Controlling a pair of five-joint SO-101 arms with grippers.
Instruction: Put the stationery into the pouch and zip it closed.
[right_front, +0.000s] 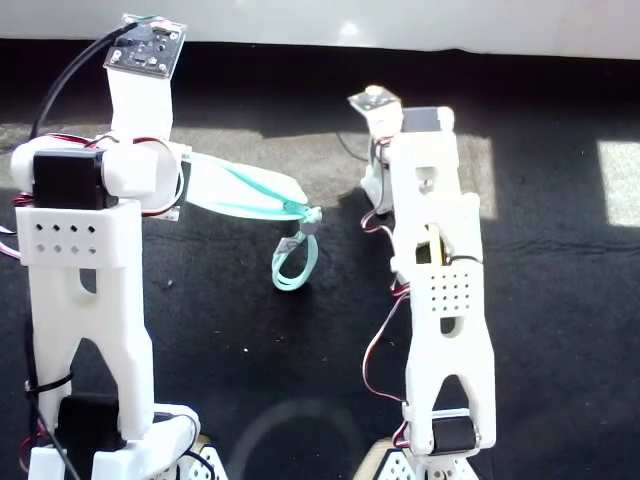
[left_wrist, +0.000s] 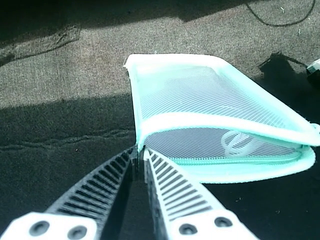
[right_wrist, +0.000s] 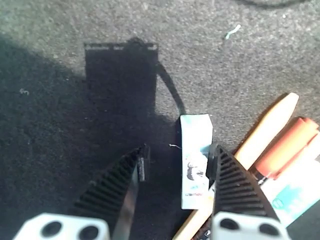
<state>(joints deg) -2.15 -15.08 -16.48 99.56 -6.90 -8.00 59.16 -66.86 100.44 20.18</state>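
Left fingers: the ribbed fingers (left_wrist: 170, 185) of the left gripper (left_wrist: 139, 152) are pressed together on one corner of the pouch (left_wrist: 200, 100), pinching its pale green edge

Right fingers: the right gripper (right_wrist: 179, 159) hangs with its fingers (right_wrist: 235, 185) spread wide apart, gripping nothing

Pouch: a mint mesh pouch (right_front: 240, 190) reaching out from the left arm (right_front: 90, 250) towards the right arm (right_front: 430, 200); from the left wrist its mouth gapes, the upper rim bowed away from the zip (left_wrist: 235, 161) on the lower side

Strap: a green strap loop (right_front: 293, 262) hangs at the pouch's far end (I cannot tell whether it touches the table)

Stationery: beside the right gripper lies a small white block (right_wrist: 196, 160), between the two fingertips and close to one of them; next to it, side by side, a cream pen (right_wrist: 267, 125), an orange marker (right_wrist: 287, 147) and a white and teal piece (right_wrist: 295, 192), all partly behind that finger

Inside the pouch: nothing I can make out through the mesh but the loop's pale outline

Table: a dark mat (right_wrist: 75, 60), half in sun and half in shadow, with the right gripper's shadow falling on it
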